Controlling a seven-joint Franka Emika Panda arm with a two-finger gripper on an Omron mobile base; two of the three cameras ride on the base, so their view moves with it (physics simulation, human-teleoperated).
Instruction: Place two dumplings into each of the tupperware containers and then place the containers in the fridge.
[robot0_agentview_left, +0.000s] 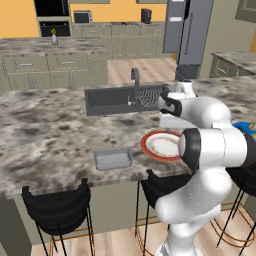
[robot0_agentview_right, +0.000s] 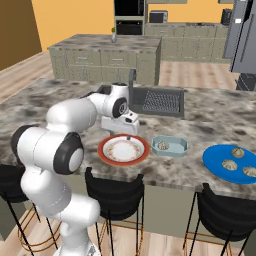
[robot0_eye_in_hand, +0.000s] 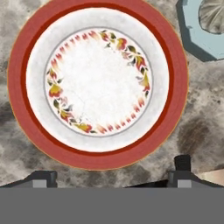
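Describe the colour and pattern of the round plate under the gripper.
The plate is white with a red-orange rim and an inner ring of red, yellow and green leaves; the hand view shows it best.

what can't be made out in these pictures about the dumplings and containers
- Left base view: the arm hides the second tupperware container and most of the blue plate; only one container shows there.
- Hand view: the frame's top right corner cuts off the container holding a dumpling, so its full contents can't be counted.
- Right base view: the fridge is cut by the right edge.
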